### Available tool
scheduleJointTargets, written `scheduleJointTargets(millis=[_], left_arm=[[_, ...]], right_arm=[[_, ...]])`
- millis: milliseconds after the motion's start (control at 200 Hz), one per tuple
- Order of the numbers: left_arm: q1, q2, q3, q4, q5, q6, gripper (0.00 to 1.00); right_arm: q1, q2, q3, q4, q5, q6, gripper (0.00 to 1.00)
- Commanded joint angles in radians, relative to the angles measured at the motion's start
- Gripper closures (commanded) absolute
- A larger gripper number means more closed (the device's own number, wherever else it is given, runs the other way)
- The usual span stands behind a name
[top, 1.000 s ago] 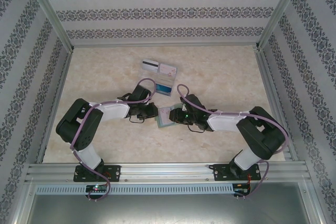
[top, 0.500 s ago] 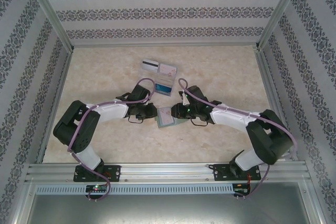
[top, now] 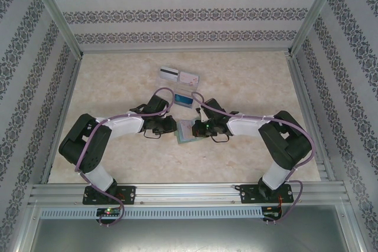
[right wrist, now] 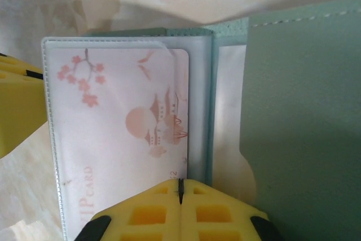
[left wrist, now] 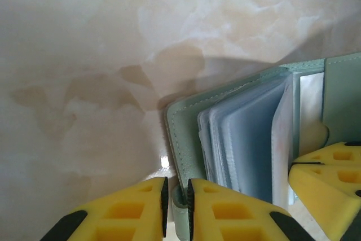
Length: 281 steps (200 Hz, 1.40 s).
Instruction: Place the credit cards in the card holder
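One pink patterned card [right wrist: 124, 134] sits behind the clear sleeve [right wrist: 51, 139] of the open card holder [right wrist: 304, 111]. Its lower edge is hidden behind the right jaws, so I cannot tell how fully it is seated. If it is only part-way in, it could ride back out as those jaws leave, or a further push could buckle the soft sleeve instead of driving the card home. A push might also drag the holder over the smooth desk [left wrist: 84, 55], since only a thin lip of its cover is pinned. The right jaws are clenched flush together with their tips at the sleeve's near edge; whether they nip it I cannot tell. The left jaws are clamped on the cover's edge, just beside the fanned sleeves. Well apart, toward the far side, lie a white-grey striped card [top: 169, 74], a second pink card [top: 189, 77] and a blue card [top: 184, 98].
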<state>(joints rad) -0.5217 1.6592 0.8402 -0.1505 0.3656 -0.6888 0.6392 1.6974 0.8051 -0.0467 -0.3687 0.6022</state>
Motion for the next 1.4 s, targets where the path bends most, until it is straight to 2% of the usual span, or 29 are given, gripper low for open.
scheduleJointTargets(millis=[0, 225, 420, 555, 654, 789, 1004, 1399], left_arm=[[0.008, -0.030, 0.024, -0.034, 0.019, 0.016, 0.81], [0.003, -0.071, 0.048, -0.024, 0.080, -0.025, 0.80], [0.004, -0.142, 0.067, -0.030, 0.087, -0.072, 0.80], [0.008, -0.127, 0.070, -0.032, 0.100, -0.087, 0.80], [0.014, -0.116, 0.048, -0.003, 0.110, -0.109, 0.64], [0.026, -0.112, 0.014, 0.044, 0.117, -0.138, 0.56], [0.035, -0.054, -0.032, 0.190, 0.194, -0.201, 0.57], [0.036, -0.011, -0.013, 0.193, 0.191, -0.191, 0.57]], right_arm=[[0.007, 0.036, 0.010, 0.005, 0.000, -0.016, 1.00], [0.002, 0.059, -0.010, 0.031, -0.004, -0.009, 1.00], [-0.003, 0.068, -0.022, 0.050, -0.013, 0.000, 1.00], [-0.007, 0.070, -0.026, 0.059, -0.017, 0.003, 1.00], [-0.008, 0.067, -0.029, 0.061, -0.019, 0.004, 1.00], [-0.008, 0.064, -0.032, 0.064, -0.022, 0.006, 1.00], [-0.008, 0.068, -0.032, 0.069, -0.027, 0.012, 1.00], [-0.010, 0.070, -0.026, 0.067, -0.033, 0.013, 1.00]])
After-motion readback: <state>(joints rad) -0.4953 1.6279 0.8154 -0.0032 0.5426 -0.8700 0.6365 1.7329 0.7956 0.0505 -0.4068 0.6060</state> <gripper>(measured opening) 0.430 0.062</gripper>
